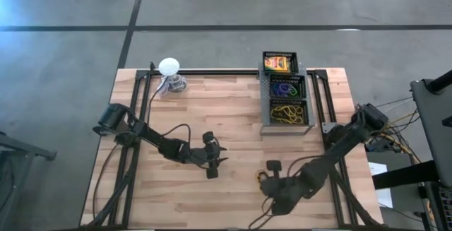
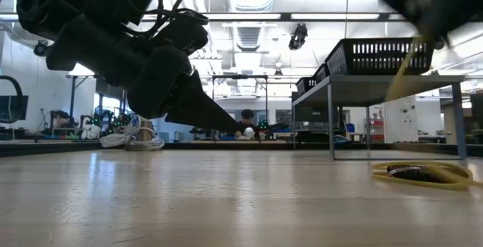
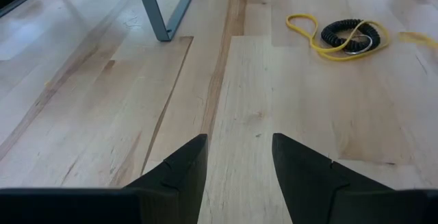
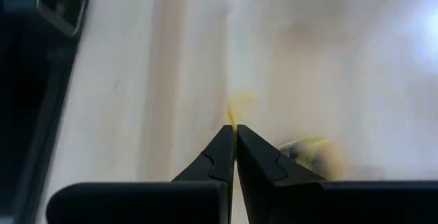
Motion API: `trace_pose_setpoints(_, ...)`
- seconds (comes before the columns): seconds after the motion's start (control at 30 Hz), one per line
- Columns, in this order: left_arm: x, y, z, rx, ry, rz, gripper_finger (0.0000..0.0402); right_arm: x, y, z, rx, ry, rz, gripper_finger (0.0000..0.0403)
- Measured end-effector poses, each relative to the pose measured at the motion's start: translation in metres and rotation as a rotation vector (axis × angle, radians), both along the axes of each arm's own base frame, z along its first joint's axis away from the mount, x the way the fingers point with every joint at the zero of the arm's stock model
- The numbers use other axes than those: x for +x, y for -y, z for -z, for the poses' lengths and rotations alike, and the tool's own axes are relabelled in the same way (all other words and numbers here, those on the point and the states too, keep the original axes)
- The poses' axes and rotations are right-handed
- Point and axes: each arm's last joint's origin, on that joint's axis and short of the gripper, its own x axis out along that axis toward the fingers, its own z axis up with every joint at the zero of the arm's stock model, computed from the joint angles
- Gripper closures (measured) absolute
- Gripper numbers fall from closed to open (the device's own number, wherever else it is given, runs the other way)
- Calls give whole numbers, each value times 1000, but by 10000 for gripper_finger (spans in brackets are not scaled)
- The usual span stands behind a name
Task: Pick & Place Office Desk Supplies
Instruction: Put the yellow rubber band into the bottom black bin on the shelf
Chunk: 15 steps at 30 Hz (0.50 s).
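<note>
My right gripper [image 1: 270, 174] hovers over the table's near right part, shut on a thin yellow rubber band [image 4: 235, 113]. In the low view the band [image 2: 404, 69] shows as a yellow strand slanting down from the blurred gripper. On the wood below lie another yellow rubber band [image 3: 308, 29] and a black coiled cord [image 3: 349, 35] that it loops around. My left gripper [image 1: 217, 157] waits open at mid-table, low over the wood, with nothing between its fingers [image 3: 181, 172]. My right gripper pinches the yellow rubber band [image 4: 233, 118] between its two fingertips, only at their free ends. The fingers slant down from above. A strand of the band [image 2: 400, 77] hangs below the gripper; where its lower end lies, I cannot tell.
A dark mesh organizer [image 1: 267, 93] on legs stands at the far right, holding a yellow box [image 1: 277, 63], coloured rings [image 1: 285, 88] and rubber bands [image 1: 288, 114]. A white ball-topped object [image 1: 169, 67] sits at the far left. Bare wood lies between the arms.
</note>
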Motion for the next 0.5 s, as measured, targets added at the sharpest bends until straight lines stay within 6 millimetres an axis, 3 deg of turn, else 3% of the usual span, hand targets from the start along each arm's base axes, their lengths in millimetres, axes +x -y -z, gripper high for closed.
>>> trace_pose_setpoints(0.33, 0, 0, 0, 0, 0, 0, 233, -19, 6, -97, -441, 325, 204, 394)
trace_pose_setpoints(0.5, 0, 0, 0, 0, 0, 0, 233, -24, 25, -135, -633, 381, 290, 394)
